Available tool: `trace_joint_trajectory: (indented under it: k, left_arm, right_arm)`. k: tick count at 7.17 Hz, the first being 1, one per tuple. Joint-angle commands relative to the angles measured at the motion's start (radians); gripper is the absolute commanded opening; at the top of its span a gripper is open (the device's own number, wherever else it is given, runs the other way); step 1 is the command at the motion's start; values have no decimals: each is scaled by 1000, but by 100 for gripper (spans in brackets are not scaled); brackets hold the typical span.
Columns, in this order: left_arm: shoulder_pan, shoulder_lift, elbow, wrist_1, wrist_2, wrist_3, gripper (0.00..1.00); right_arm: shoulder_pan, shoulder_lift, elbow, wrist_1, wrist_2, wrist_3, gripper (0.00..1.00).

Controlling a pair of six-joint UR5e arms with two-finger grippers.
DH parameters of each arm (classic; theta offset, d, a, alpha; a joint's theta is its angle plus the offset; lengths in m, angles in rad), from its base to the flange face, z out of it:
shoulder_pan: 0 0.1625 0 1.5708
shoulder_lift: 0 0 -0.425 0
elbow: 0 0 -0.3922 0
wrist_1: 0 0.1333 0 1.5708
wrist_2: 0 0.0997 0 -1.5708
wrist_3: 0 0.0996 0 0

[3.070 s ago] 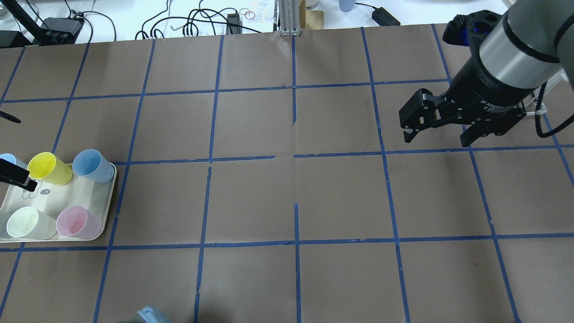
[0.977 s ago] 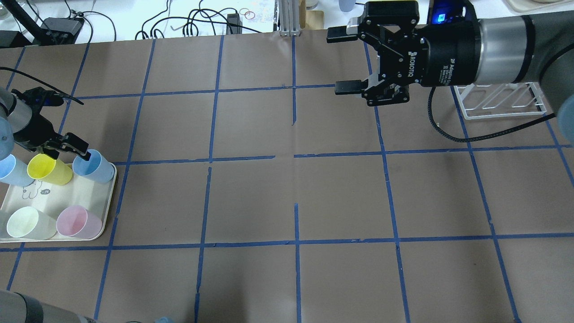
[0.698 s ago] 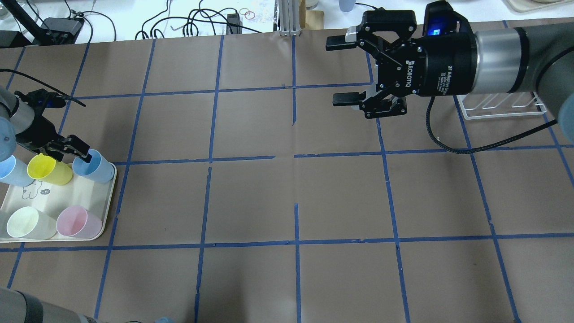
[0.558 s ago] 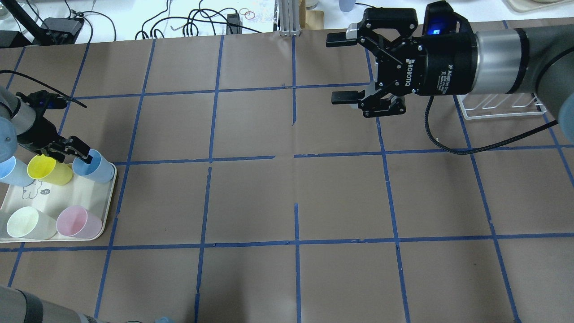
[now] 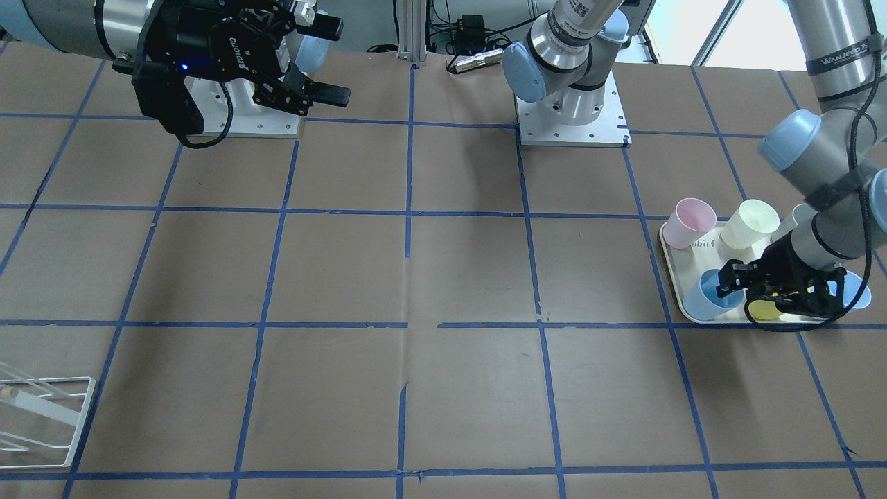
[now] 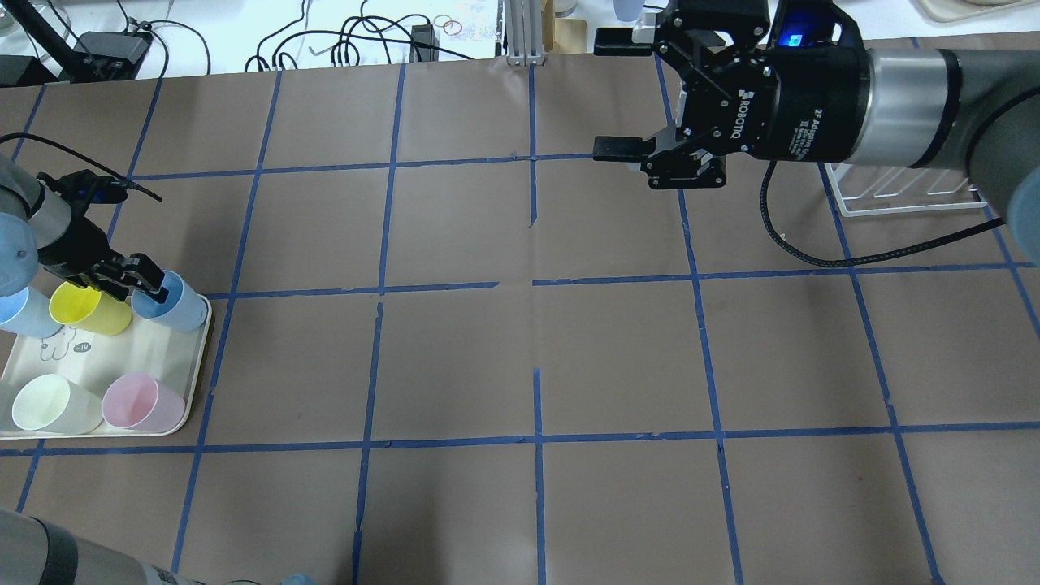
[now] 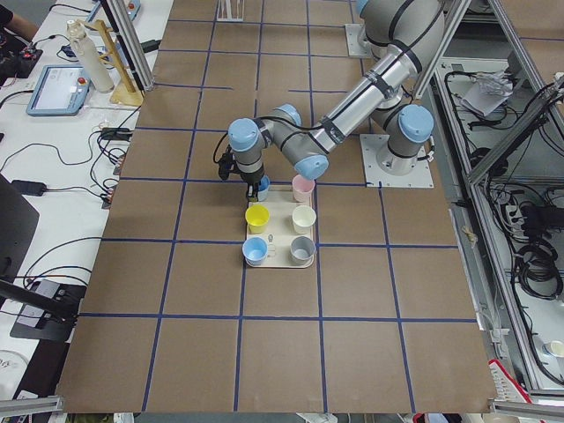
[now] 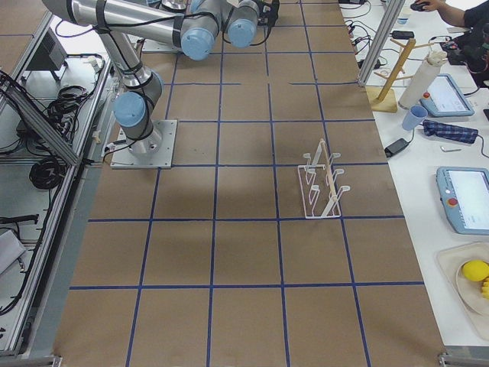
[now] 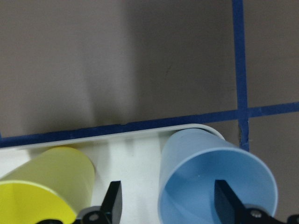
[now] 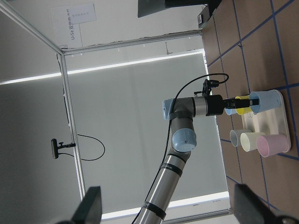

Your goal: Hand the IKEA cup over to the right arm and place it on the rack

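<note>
The IKEA cup [image 6: 172, 302] is light blue and stands upright at the far right corner of the cream tray [image 6: 106, 349]. My left gripper [image 6: 130, 279] is open and straddles the cup's wall. In the left wrist view one finger [image 9: 225, 205] is inside the cup [image 9: 215, 177] and the other finger [image 9: 112, 201] is outside, next to the yellow cup [image 9: 42, 191]. My right gripper [image 6: 619, 95] is open and empty, held above the far middle of the table. The white wire rack [image 6: 910, 191] stands at the far right, partly behind the right arm.
The tray also holds a yellow cup [image 6: 85, 307], a paler blue cup [image 6: 20, 313], a pale green cup [image 6: 49, 404] and a pink cup [image 6: 142, 402]. Brown paper with blue tape lines covers the table. Cables and boxes lie beyond the far edge.
My left gripper has come down at the tray and now has one finger inside the light blue cup. My right gripper has swung in from the right toward the far middle, open throughout.
</note>
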Motion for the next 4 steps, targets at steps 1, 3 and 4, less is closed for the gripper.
trace_joint_trajectory:
  k: [1, 3, 4]
  left_arm:
    - [0, 2, -2, -2, -1, 0, 0]
    - [0, 12, 1, -8, -6, 0, 0]
    - [-2, 32, 21, -14, -2, 3, 0]
  right_arm:
    - [3, 4, 4, 3, 2, -24, 100]
    - [3, 22, 4, 10, 2, -19, 100]
    - [3, 22, 4, 10, 4, -18, 100]
